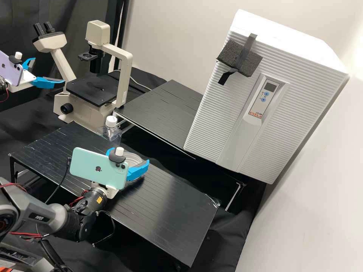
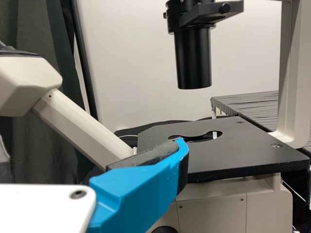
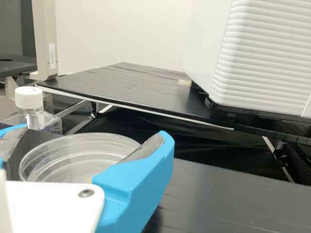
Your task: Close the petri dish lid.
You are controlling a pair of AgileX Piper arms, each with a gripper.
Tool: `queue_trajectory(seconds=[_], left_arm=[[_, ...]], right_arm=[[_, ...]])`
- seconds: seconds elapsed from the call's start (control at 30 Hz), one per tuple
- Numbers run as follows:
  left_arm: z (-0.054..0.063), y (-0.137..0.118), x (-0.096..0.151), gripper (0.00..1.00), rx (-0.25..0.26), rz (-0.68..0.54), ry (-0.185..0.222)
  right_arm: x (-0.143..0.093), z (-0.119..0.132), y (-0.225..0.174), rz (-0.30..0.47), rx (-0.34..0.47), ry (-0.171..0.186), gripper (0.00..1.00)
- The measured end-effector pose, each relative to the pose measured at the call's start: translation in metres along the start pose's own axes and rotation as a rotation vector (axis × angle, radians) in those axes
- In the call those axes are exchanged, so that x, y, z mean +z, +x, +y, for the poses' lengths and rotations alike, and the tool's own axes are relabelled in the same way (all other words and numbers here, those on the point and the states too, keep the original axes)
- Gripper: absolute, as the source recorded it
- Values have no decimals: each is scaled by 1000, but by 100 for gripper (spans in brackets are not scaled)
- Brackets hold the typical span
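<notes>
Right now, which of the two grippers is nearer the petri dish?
The right gripper, which is right at the petri dish; the left gripper is by the microscope.

The petri dish looks smooth, glossy plastic.

1. High view, 2 o'clock: white cabinet, fine parallel ridges.
2. 10 o'clock: cream microscope; lilac phone.
3. 9 o'clock: white cap.
4. 8 o'clock: mint-green phone; right gripper, bright blue and white.
5. 6 o'clock: black table, thin parallel lines.
</notes>
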Motion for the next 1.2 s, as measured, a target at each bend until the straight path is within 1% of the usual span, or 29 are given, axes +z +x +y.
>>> queue_trajectory(seconds=[0.4,0.47,0.6,0.7,0.73,0.87,1.2], left_arm=[[0,0,0,100,0,0,0],[0,0,0,100,0,0,0],[0,0,0,100,0,0,0],[0,0,0,100,0,0,0],[0,0,0,100,0,0,0],[0,0,0,100,0,0,0],[0,0,0,100,0,0,0]], right_arm=[[7,4,-2,13,1,-43,0],[10,5,-4,15,-10,-54,0],[17,8,-10,27,-25,-44,0],[20,11,-15,15,-23,-26,0],[21,12,-16,12,-24,-24,100],[20,12,-17,12,-28,-31,100],[21,12,-17,10,-28,-31,100]])
